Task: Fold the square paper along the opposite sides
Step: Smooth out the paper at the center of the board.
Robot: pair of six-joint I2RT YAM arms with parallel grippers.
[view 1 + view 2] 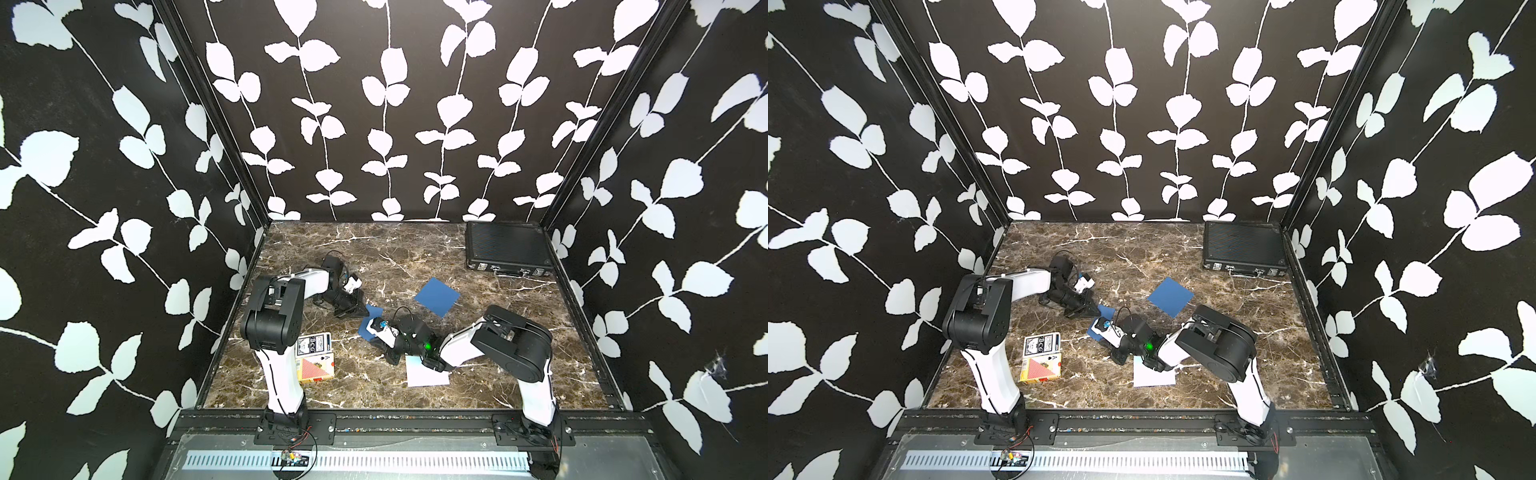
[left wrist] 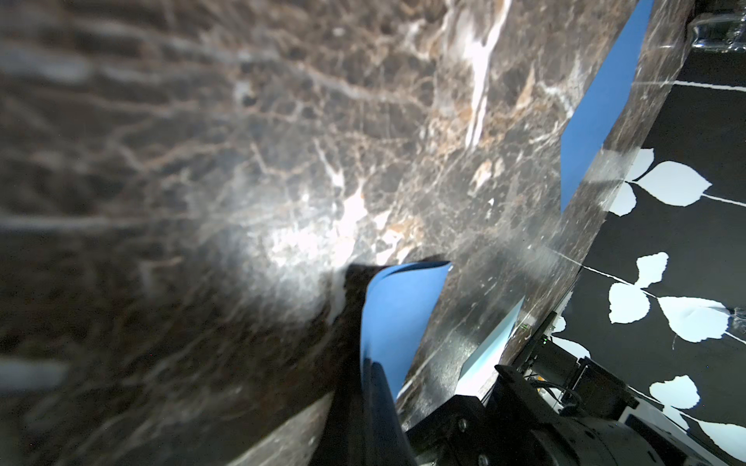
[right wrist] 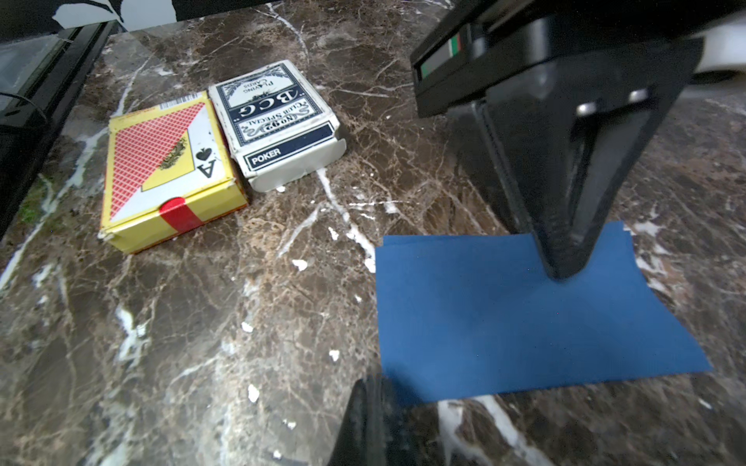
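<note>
Nearest the front edge lie a white sheet (image 1: 428, 374) and two card boxes side by side: a yellow-red box (image 3: 161, 169) and a blue-white box (image 3: 274, 121). Just beyond them, around the middle of the table (image 1: 374, 257), sits the blue paper (image 3: 524, 322), already doubled over into a rectangle and lying flat on the marble. The left gripper (image 3: 563, 264) stands on it tip down, jaws pressed together, pinning the paper rather than pinching it. The right gripper (image 3: 369, 423) is likewise closed with nothing in it, low by a corner of the paper away from the left tip. Whether it touches the sheet I cannot tell. Farther back a second, unfolded blue square (image 1: 437, 296) lies well apart, and a black case (image 1: 507, 249) fills the far corner.

The layers look slightly off along the edge beside the left tip, where a sliver of the lower one peeks out. One tip is all that anchors the paper on slick stone — a creasing stroke from the right gripper would likely spin or slide it and set the crease skew. Lifting the left tip too early would probably let the fold spring open.
</note>
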